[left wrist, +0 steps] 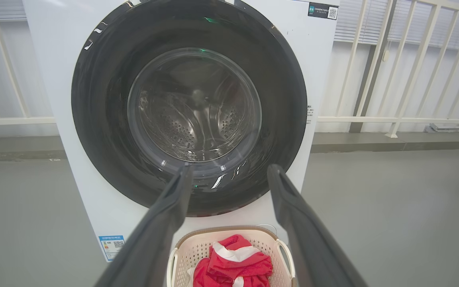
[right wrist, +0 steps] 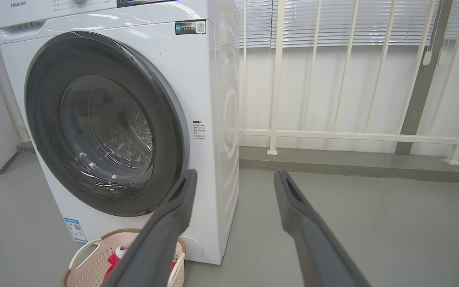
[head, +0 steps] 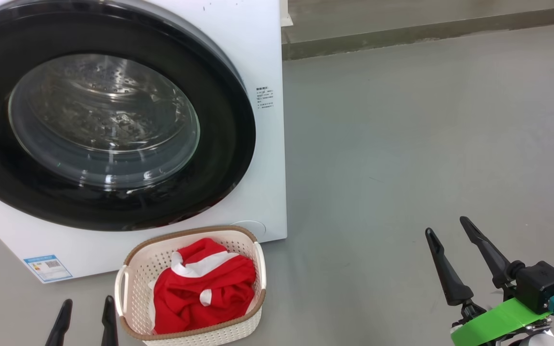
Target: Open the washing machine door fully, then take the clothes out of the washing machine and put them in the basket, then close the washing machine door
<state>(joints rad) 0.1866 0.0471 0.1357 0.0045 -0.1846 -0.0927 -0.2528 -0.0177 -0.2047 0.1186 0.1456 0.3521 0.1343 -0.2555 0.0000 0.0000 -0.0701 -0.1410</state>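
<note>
On bare grey floor (head: 402, 144): upper left, the washing machine (head: 267, 192), the washing machine door (head: 104, 115) seemingly shut; lower left, the left gripper (head: 88, 302), splayed and empty. Lower centre, the clothes (head: 205, 288) heaped in the basket (head: 185, 233); lower right, the right gripper (head: 446, 226), likewise splayed, holding nothing. Apparently past the closing step; next, merely checking the latch.

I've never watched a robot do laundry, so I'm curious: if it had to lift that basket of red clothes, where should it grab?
Likely one of the white side handles, approached from above. Each loops out from the wall of the basket, leaving a gap a finger could slip through, while the clothes heap over the middle. The open left gripper sits closest to one.
</note>
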